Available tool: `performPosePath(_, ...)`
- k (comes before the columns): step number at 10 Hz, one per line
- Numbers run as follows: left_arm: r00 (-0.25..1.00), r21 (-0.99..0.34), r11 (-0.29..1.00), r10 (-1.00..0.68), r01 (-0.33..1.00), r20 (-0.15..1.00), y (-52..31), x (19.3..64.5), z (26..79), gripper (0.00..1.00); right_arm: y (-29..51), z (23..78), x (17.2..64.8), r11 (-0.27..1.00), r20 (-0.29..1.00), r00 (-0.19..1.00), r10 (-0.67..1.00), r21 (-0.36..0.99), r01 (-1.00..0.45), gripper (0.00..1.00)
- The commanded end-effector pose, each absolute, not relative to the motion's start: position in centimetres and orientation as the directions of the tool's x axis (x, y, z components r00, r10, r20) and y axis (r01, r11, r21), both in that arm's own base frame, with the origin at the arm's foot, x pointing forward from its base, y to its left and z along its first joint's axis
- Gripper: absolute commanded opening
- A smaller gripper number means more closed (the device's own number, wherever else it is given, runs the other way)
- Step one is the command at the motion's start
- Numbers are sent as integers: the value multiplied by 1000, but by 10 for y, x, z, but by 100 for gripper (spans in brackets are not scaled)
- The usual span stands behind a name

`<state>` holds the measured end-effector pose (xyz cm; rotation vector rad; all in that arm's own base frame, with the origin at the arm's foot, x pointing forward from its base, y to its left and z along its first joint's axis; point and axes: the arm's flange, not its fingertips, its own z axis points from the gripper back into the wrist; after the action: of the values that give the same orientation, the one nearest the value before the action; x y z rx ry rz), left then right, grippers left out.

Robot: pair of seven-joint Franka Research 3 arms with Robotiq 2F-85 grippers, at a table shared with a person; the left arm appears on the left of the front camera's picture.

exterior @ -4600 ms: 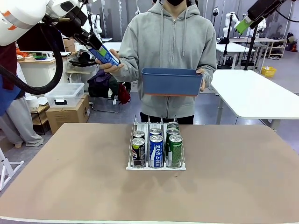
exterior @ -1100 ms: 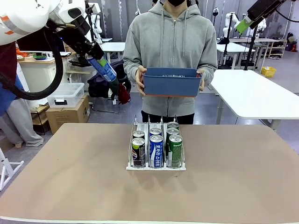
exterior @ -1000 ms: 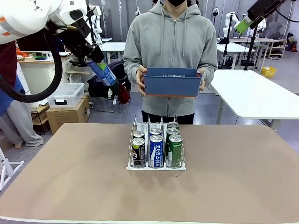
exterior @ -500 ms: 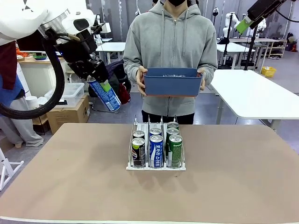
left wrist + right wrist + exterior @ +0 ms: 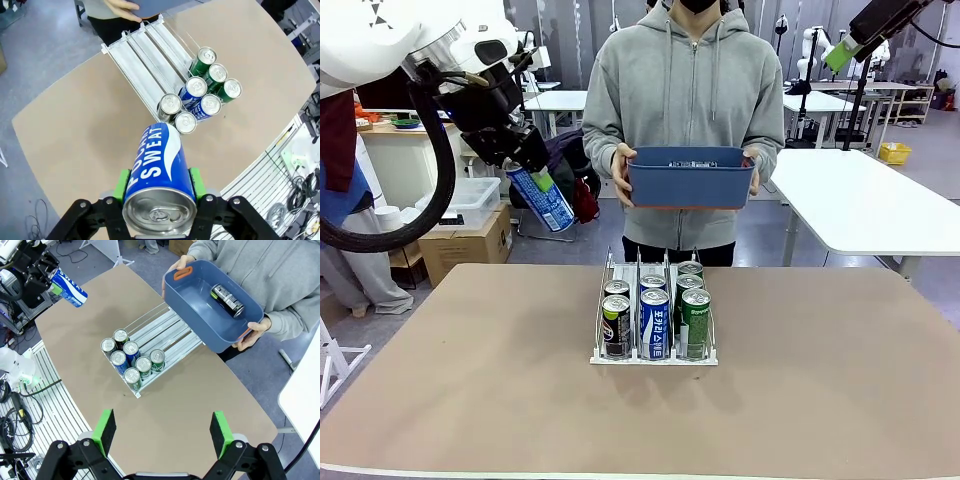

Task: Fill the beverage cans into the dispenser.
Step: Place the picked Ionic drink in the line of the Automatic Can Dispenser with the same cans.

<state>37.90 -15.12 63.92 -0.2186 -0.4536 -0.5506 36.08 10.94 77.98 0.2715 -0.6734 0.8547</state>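
My left gripper (image 5: 533, 183) is shut on a blue beverage can (image 5: 544, 198) with white lettering, held tilted in the air left of and above the dispenser (image 5: 655, 352). In the left wrist view the blue can (image 5: 159, 172) sits between the green pads (image 5: 121, 184), silver top toward the camera. The dispenser (image 5: 141, 47) holds several cans (image 5: 201, 96) at its front end: black, blue and green. My right gripper (image 5: 163, 432) hangs open high above the table, also seen at the top right (image 5: 844, 48). A black can (image 5: 227, 300) lies in the blue bin (image 5: 197, 315).
A person in a grey hoodie stands at the far side and holds the blue bin (image 5: 688, 178) with both hands above the dispenser's back end. The rear parts of the dispenser lanes (image 5: 172, 330) are bare. White tables (image 5: 860, 200) stand behind on the right.
My left arm has lowered the blue can and swung it from high beside the person down toward the table's far left; the wrist has turned. The right arm has stayed still; the person has moved one hand from near the blue can to the bin.
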Motion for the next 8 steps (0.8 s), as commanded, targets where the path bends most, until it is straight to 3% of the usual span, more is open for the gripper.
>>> performPosePath(1, 840, -141, 922, -256, 361, 478, -158, 378, 636, 58, 109, 779, 360, 638, 646, 467, 603, -39, -769, 100)
performPosePath(4, 836, -122, 951, -182, 283, 518, -185, 336, 618, 58, 109, 779, 360, 638, 646, 467, 603, -39, -769, 100)
performPosePath(8, 718, -62, 875, -351, 479, 601, -223, 270, 589, 58, 109, 779, 360, 638, 646, 467, 603, -39, -769, 100)
